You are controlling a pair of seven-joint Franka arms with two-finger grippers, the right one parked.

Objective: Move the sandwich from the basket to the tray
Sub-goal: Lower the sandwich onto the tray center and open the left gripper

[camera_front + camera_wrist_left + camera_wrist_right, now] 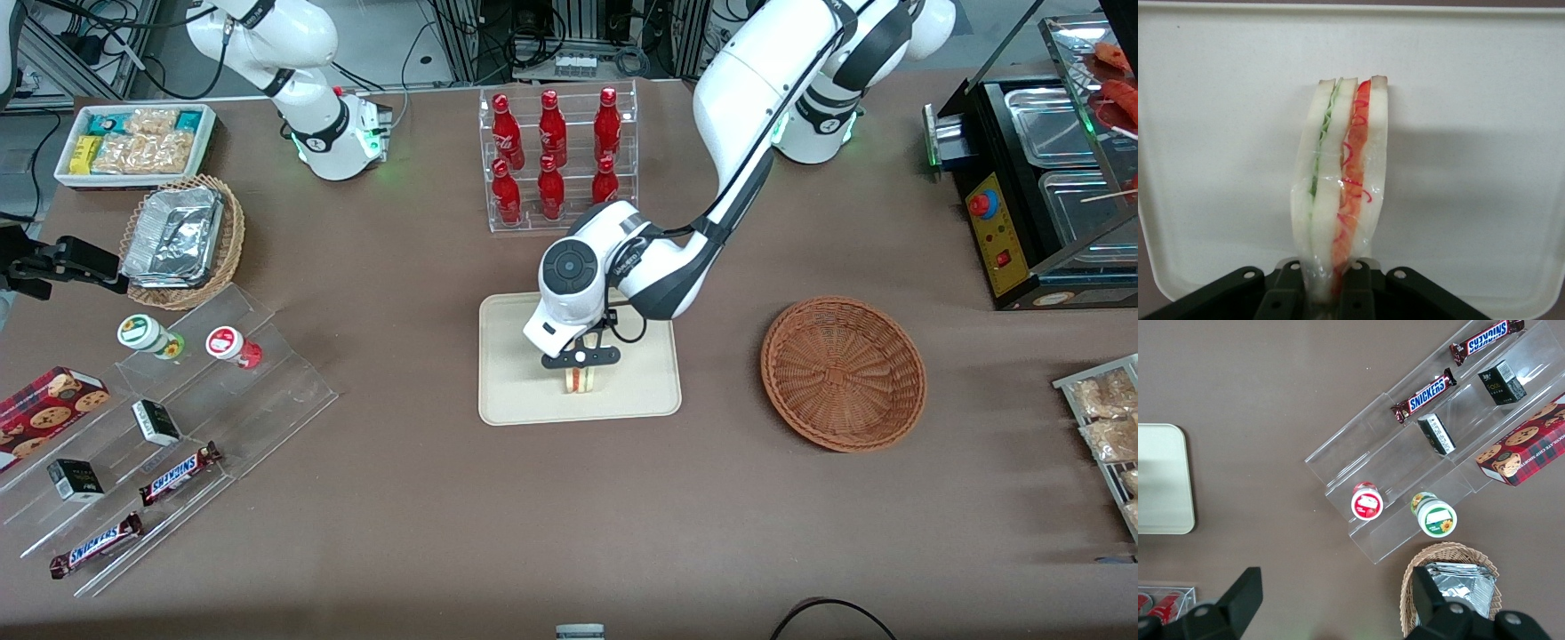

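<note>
The sandwich [582,382], a clear-wrapped wedge of pale bread with green and red-orange filling, stands on edge over the cream tray [516,391], in the part nearer the front camera. My left gripper [581,368] points straight down above it and is shut on the sandwich. In the left wrist view both black fingers [1286,283] squeeze the sandwich [1341,167] at its near end, with the tray [1471,167] filling the background. I cannot tell whether the sandwich touches the tray. The reddish-brown basket [843,373] lies empty beside the tray, toward the working arm's end.
A clear rack of red bottles [558,156] stands farther from the front camera than the tray. Toward the parked arm's end are an acrylic stepped stand [178,418] with snacks, a tan basket of foil containers [182,240] and a white snack bin [133,142]. A black appliance [1031,196] sits at the working arm's end.
</note>
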